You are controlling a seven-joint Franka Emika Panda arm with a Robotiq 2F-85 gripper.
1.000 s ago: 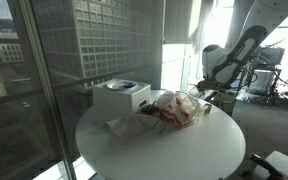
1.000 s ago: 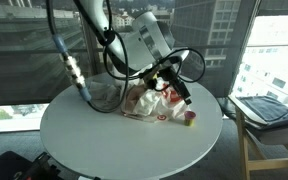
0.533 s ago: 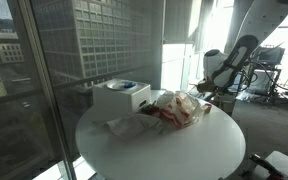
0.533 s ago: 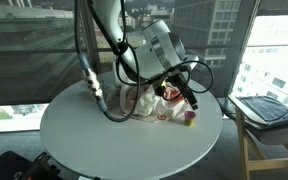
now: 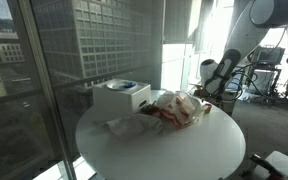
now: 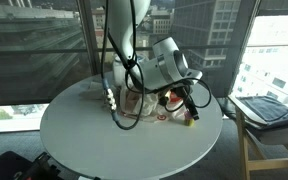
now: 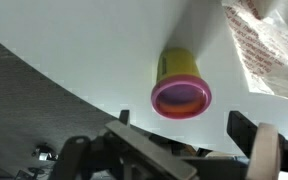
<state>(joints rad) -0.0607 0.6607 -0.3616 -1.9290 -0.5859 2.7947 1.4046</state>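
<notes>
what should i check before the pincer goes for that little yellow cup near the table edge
1. Pincer open: ok, the jaws stand wide.
2. Yellow cup lined up: ok, it sits ahead between the jaws in the wrist view.
3. Nothing held yet: ok, the cup is untouched.
4. Crumpled bag clear of the cup: ok, it lies beside the cup with a gap showing.
5. Room from the table rim: not ok, the cup sits close to the edge.
6. Cup upright or tipped: ok, it stands upright.
</notes>
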